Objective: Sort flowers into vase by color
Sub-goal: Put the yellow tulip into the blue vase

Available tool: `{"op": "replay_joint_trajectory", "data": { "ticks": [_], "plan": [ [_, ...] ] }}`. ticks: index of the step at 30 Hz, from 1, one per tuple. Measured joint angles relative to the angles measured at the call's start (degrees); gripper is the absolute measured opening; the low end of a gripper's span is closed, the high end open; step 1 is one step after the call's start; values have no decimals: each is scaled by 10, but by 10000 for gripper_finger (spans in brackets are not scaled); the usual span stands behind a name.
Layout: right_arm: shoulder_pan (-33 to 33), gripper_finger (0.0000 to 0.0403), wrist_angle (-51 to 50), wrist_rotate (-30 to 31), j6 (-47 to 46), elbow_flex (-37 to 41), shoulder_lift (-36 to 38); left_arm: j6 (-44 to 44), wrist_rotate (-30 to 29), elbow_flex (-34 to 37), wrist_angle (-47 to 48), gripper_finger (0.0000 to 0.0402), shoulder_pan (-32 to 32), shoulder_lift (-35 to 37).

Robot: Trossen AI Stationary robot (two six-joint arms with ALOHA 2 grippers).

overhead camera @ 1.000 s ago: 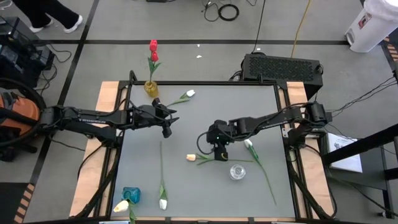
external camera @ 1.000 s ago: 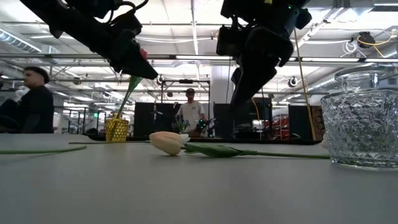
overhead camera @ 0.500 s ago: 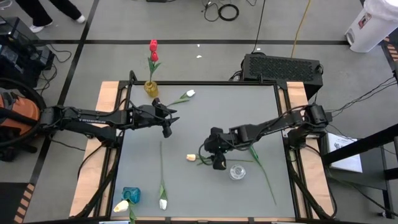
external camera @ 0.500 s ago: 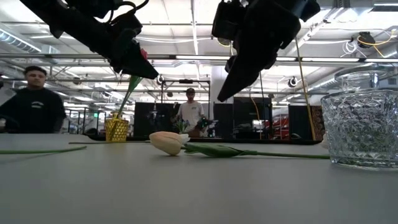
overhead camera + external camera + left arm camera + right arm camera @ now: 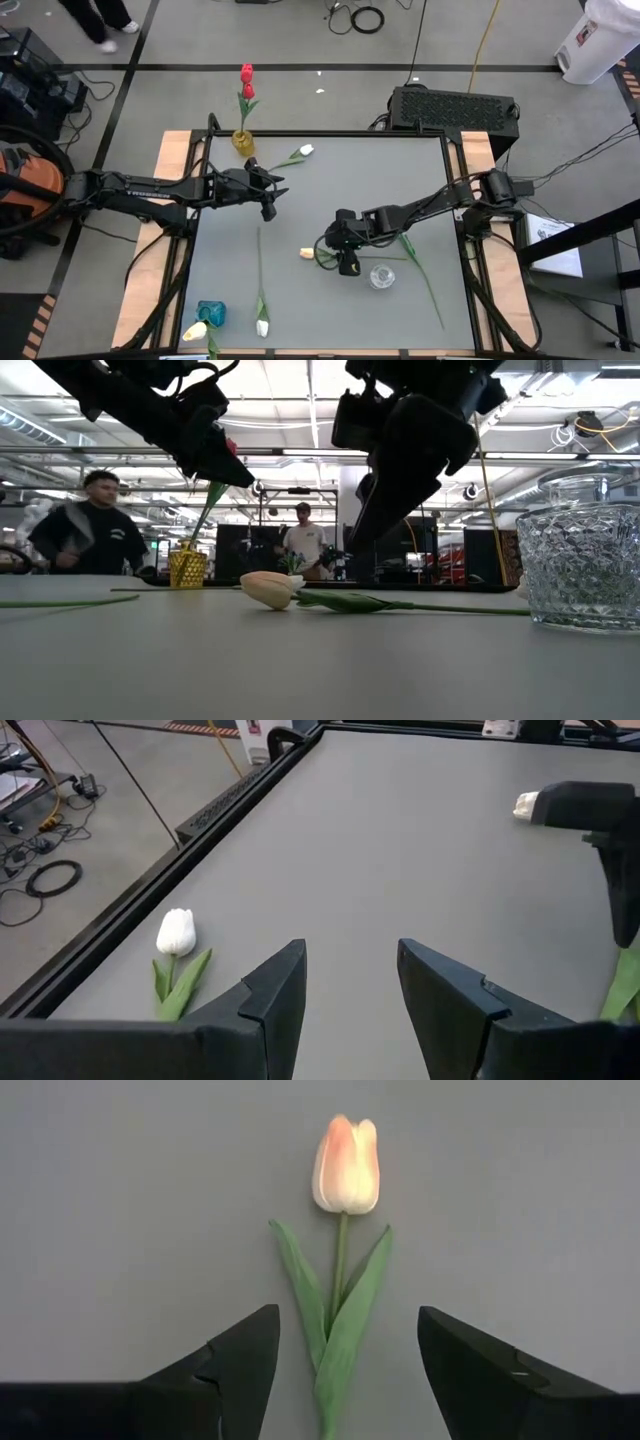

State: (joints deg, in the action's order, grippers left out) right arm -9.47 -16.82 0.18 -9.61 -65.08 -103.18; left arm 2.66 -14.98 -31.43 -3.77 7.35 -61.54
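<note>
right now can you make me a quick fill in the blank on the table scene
1. The right hand hovers open over a peach tulip lying ____ on the table.
2. The gold vase holds ____ tulips.
3. The glass vase holds ____ flowers.
4. The left hand holds ____.

Missing: flat; red; no; nothing

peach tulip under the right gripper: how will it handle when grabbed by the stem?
Probably light: the peach tulip has a thin stem. It may droop toward the bud end. The right gripper straddles the leaves, so these could bunch or slip.
</note>
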Motion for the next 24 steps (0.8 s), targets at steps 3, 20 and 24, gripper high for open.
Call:
{"op": "replay_joint_trajectory", "data": {
  "ticks": [3, 20, 24],
  "plan": [
    [2, 231, 7, 0, 1, 0, -8, 0, 0, 0, 0, 167, 0, 0],
    [4, 231, 13, -5, -2, 0, -71, 0, 0, 0, -1, 167, -19, 0],
    [4, 231, 6, -5, -18, 0, -72, 0, 0, 0, -1, 167, -19, 0]
  ]
}}
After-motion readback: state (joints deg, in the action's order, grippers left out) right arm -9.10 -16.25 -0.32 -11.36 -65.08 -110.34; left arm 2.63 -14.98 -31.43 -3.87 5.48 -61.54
